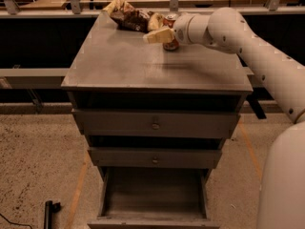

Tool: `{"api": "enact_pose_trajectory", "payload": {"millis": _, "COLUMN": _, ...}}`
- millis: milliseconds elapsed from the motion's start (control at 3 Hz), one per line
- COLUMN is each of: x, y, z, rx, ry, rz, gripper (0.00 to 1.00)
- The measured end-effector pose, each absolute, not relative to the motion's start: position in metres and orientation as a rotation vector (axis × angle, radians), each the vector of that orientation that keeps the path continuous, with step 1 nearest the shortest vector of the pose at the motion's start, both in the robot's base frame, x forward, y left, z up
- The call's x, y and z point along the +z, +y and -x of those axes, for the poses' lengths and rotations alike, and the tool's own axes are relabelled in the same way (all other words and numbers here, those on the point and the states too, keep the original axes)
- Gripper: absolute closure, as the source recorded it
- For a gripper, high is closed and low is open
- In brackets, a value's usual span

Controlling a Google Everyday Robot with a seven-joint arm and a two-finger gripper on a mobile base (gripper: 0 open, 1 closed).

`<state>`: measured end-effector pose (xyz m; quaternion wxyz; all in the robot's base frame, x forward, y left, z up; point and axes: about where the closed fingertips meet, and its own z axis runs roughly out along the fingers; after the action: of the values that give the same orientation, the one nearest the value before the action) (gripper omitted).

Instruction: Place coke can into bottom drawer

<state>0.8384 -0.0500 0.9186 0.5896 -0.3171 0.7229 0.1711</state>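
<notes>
Looking at the only camera view, I found the coke can (170,20) standing upright at the far edge of the table (143,66), at about 1 o'clock from the middle of the grey top. Its long axis was vertical, with the silver top up. The snack bag (128,15) lay just beside it, at 9 o'clock from the can.

The pincer (155,32) was at the can itself. It reached in from 3 o'clock on the white arm (257,46) and pointed toward 9 o'clock. Its cream front part crossed the middle of the can, so only the top and the red base showed. The can therefore lay at about 3 o'clock from the pincer's tip, close to the wrist. I could not tell whether the pincer was spread or pinching the can, because the contact was hidden.

The bottom drawer (155,192) was pulled open at 6 o'clock, far below the can, and its plain floor was bare. The two shallower drawers (155,123) above it were closed.

In my judgement the can was not yet lifted. The coming move would need a firm hold across the upright can, then a path out over the front edge and down toward 6 o'clock.
</notes>
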Motion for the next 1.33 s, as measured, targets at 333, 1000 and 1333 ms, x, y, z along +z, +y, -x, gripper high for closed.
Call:
{"api": "enact_pose_trajectory", "payload": {"millis": 333, "x": 0.921, "y": -0.046, "z": -0.851, "rx": 0.397, "ry": 1.668, "rz": 0.725, "gripper": 0.27}}
{"api": "enact_pose_trajectory", "payload": {"millis": 1000, "x": 0.922, "y": -0.042, "z": -0.858, "rx": 0.36, "ry": 1.628, "rz": 0.673, "gripper": 0.74}}
{"api": "enact_pose_trajectory", "payload": {"millis": 1333, "x": 0.937, "y": -0.048, "z": -0.844, "rx": 0.415, "ry": 1.629, "rz": 0.621, "gripper": 0.96}}
